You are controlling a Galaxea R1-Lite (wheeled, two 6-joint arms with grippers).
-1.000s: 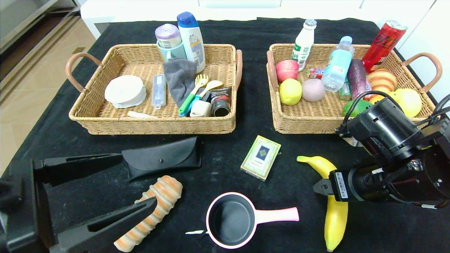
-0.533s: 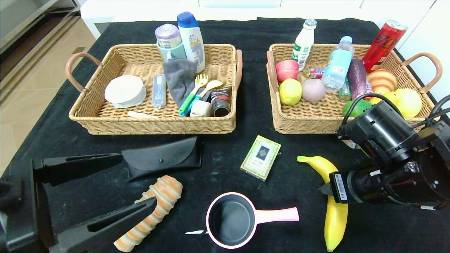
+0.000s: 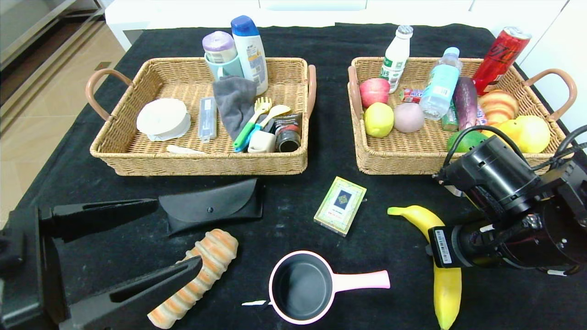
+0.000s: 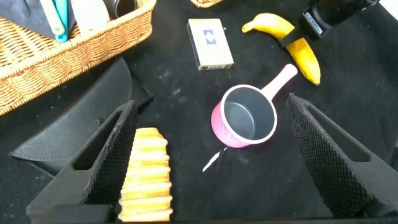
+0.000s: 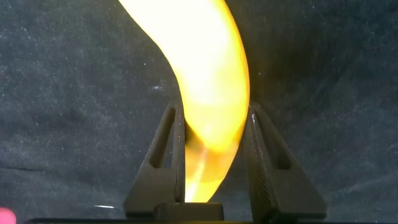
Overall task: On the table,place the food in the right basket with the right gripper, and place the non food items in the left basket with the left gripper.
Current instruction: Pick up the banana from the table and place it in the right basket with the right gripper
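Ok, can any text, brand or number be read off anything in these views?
No text reads clearly enough to quote.
Red can: dark lettering, too blurred.
White bottle: green print, too small.
Shampoo bottle: label too small.
Water bottle: label blurred.
Card box: diamond emblem, no legible words.
Barcode sticker: digits too small.
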